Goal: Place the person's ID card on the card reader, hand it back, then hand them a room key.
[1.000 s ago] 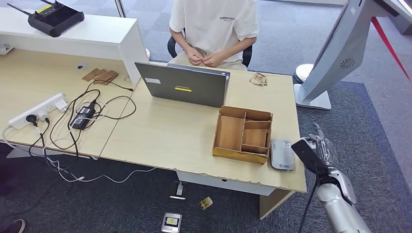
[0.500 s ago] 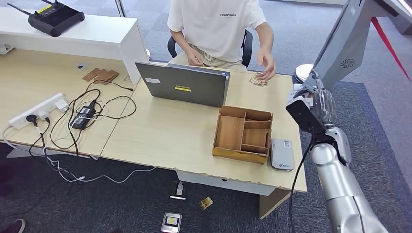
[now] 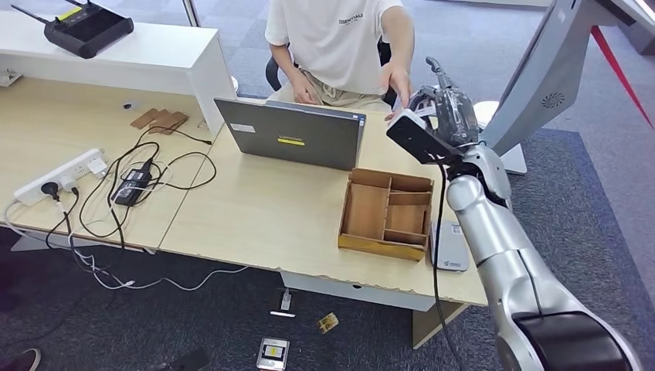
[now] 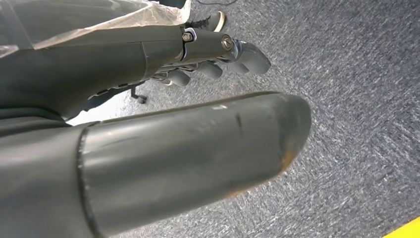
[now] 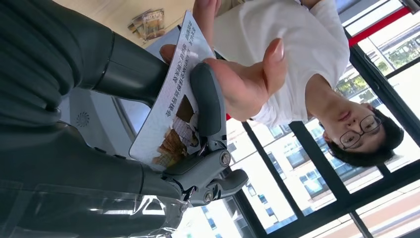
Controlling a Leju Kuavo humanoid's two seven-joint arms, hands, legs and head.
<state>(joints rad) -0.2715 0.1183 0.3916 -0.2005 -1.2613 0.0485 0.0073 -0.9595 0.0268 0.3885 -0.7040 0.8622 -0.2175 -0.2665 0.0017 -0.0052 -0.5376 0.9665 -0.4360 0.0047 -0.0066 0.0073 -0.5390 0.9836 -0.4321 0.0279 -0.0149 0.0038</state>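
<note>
A pale wood counter carries an open grey laptop, a compartmented wooden tray and, just beside the tray at the near edge, a grey card reader partly hidden by the silver right arm. Behind the counter sits a person in a white shirt whose hand holds one end of the ID card. The right hand, raised over the far right corner of the counter, pinches that card between thumb and fingers, while the left hand hangs over grey carpet with its fingers loosely apart and holding nothing.
</note>
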